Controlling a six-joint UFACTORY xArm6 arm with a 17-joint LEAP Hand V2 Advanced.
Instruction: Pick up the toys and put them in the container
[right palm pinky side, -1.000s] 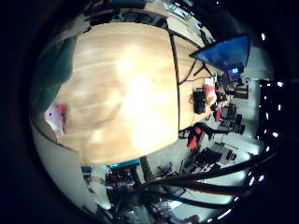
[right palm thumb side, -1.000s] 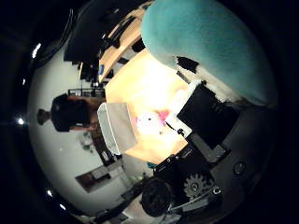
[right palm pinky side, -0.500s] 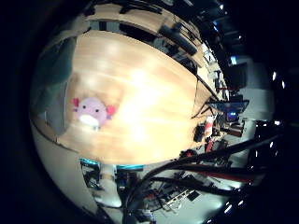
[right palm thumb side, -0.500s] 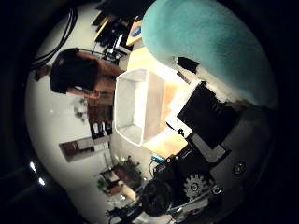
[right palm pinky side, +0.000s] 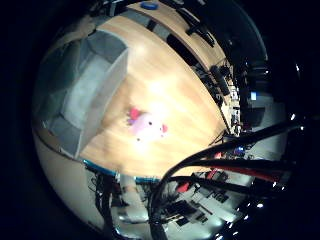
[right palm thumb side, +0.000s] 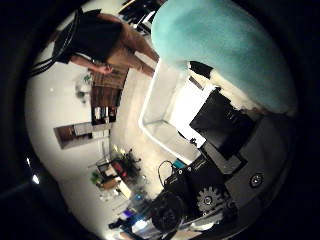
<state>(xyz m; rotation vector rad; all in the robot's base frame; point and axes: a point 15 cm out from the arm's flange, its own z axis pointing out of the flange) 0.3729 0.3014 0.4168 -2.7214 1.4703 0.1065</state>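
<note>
wood tabletop (right palm pinky side: 180, 85), pale grain, glare patch near the middle, seen from above in the little finger side view. more wood desks (right palm pinky side: 200, 37) beyond it, dark gear on them, small blue round thing (right palm pinky side: 148, 5) on the far one. pink and white plush toy (right palm pinky side: 146, 125) lying on the tabletop, alone, red bits at its edges, near the container but clear of it. grey open container (right palm pinky side: 82, 90) on the same table, near the table's edge, interior looks bare from this side. room past the table edge cluttered: dark stands, red items (right palm pinky side: 182, 187), lit screen (right palm pinky side: 253, 95) further off, pale floor. thumb side view mostly blocked by hand (right palm thumb side: 225, 135) parts: big teal pad (right palm thumb side: 225, 50) close to the lens, black blocks, gear wheel (right palm thumb side: 210, 198) lower down. behind those, white rim and inner walls of the container again, right up close to the palm, nothing seen inside the visible part. person in dark top (right palm thumb side: 92, 35) at that view's edge, arm out, not touching toy or container. wooden shelving (right palm thumb side: 97, 107) and white wall (right palm thumb side: 55, 100) behind, some green and red clutter (right palm thumb side: 112, 172) on the floor. finger pose: cannot tell, only the teal pad and body parts in frame, no curl or spread visible. nothing visibly held.
</note>
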